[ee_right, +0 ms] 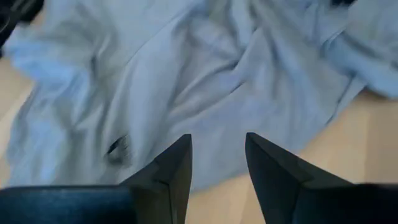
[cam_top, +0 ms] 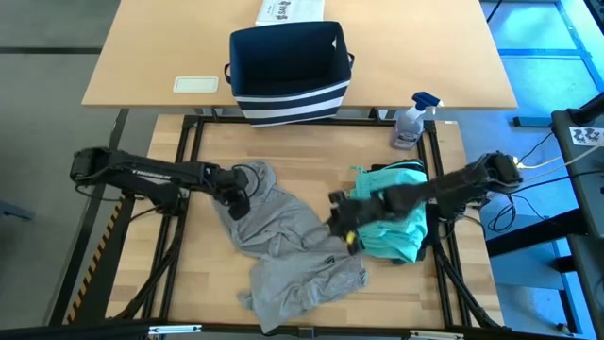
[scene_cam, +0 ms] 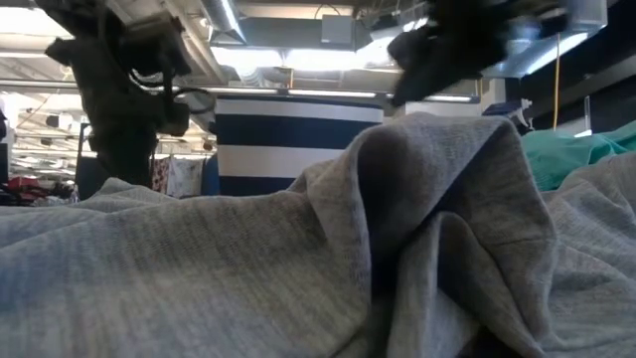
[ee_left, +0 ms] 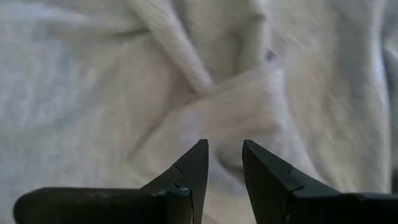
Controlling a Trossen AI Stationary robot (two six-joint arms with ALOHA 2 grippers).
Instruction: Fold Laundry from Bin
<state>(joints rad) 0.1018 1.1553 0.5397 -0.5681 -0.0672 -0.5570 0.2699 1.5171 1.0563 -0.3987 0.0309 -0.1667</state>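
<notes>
A: The left gripper [cam_top: 236, 196] is held over the upper end of the grey shirt [cam_top: 283, 247], its fingers [ee_left: 189, 169] parted a little with nothing pinched between them; only rumpled cloth is seen past the tips.

B: And the right gripper [cam_top: 342, 225]?

A: It is poised at the shirt's right edge, beside the teal piece [cam_top: 396, 222], jaws apart and empty (bare wood and a grey hem are shown ahead of it).

B: What might be spoiled from here?

A: A thick ridge could be seized instead of a single layer, since the cloth is bunched in twists; the fold would then be dragged crooked. The teal piece could also be caught by the right arm, which lies across it.

B: How is the shirt found?

A: Crumpled, spread diagonally on the table [cam_top: 203, 283], a small dark logo [ee_right: 117, 146] showing. The bin [cam_top: 289, 74] stands well apart on the far table, seemingly emptied.
</notes>
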